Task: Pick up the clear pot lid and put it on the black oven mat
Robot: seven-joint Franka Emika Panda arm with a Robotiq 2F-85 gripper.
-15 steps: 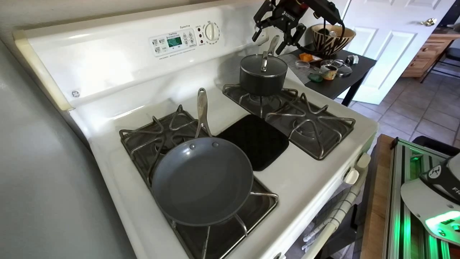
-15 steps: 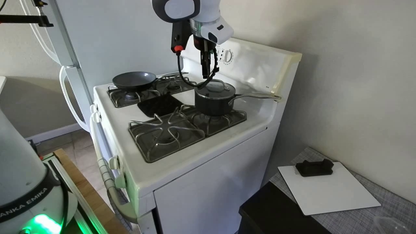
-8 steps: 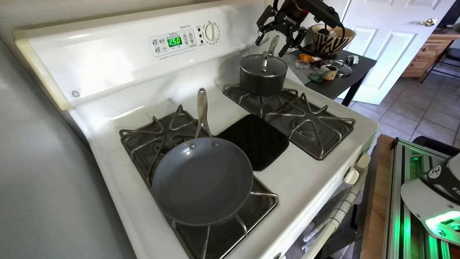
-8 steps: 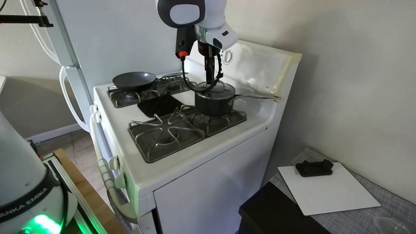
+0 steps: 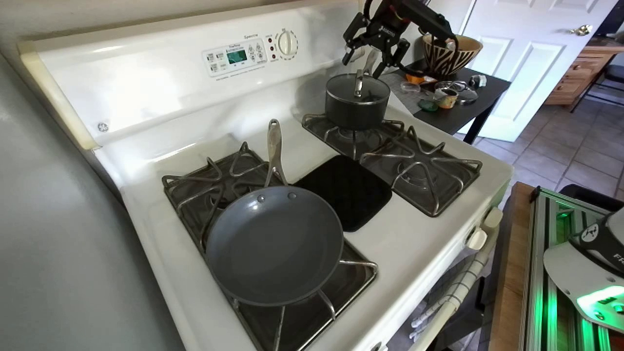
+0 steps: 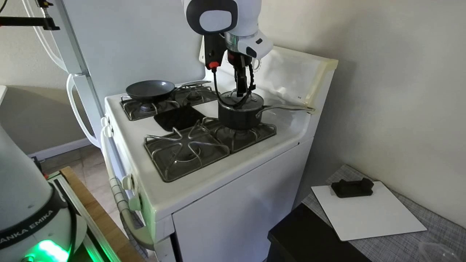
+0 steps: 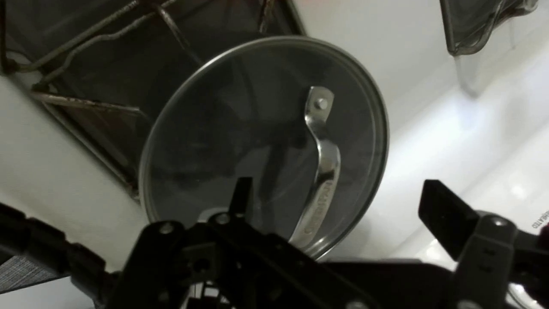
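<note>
See gripper (image 7: 337,189) nearest in wrist view, w/ fingers (image 7: 446,216) spread wide & nothing held. Below, see clear pot lid (image 7: 240,111), w/ metal handle (image 7: 328,159) showing betw. fingers; can't tell re contact. Sits atop dark pot (image 6: 238,118), on rear burner (image 5: 346,141). Next, in both exterior views, see black oven mat (image 5: 348,195) flat on stovetop (image 5: 399,234), betw. burners. Past that, see grey frying pan (image 5: 275,248) on opp. burner. Farthest, in an exterior view, see pale fridge (image 6: 138,47).

Glare on stove backsplash (image 5: 180,83); soft shadow on wall (image 6: 375,94); wrist view blurry.
</note>
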